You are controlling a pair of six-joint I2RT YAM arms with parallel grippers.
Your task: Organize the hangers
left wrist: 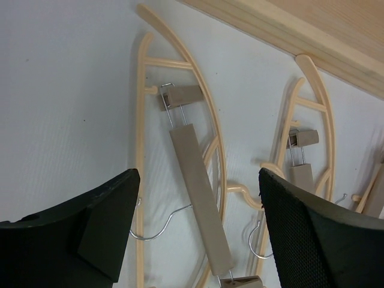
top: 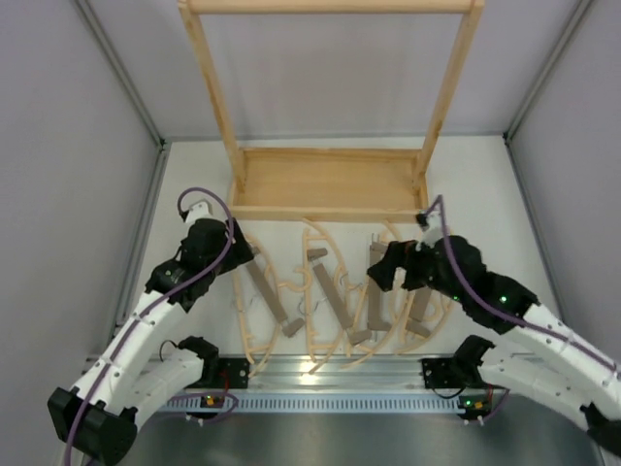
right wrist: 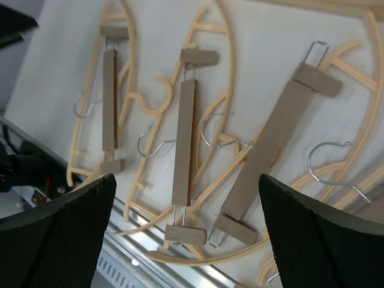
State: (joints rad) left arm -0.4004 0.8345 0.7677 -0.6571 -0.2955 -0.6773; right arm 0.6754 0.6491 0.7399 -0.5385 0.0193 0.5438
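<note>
Hangers [top: 332, 296] are lying flat on the white table [top: 194, 165], in a loose row between the tray base [top: 330, 180] of the wooden rack [top: 207, 78] and the metal rail [top: 330, 374] at the near edge. Pale curved hangers [left wrist: 139, 120] and brown-grey clamp bars [left wrist: 201, 198] are lying mixed together, and the bars are resting across the curved ones, most of them a little slanted. We are hovering our left gripper [left wrist: 198, 174] above the leftmost pair, its fingers wide apart and gripping nothing. We are holding our right gripper [right wrist: 187, 177] above the hangers further to the right, also with the fingers spread and empty. Neither gripper is touching a hanger.
</note>
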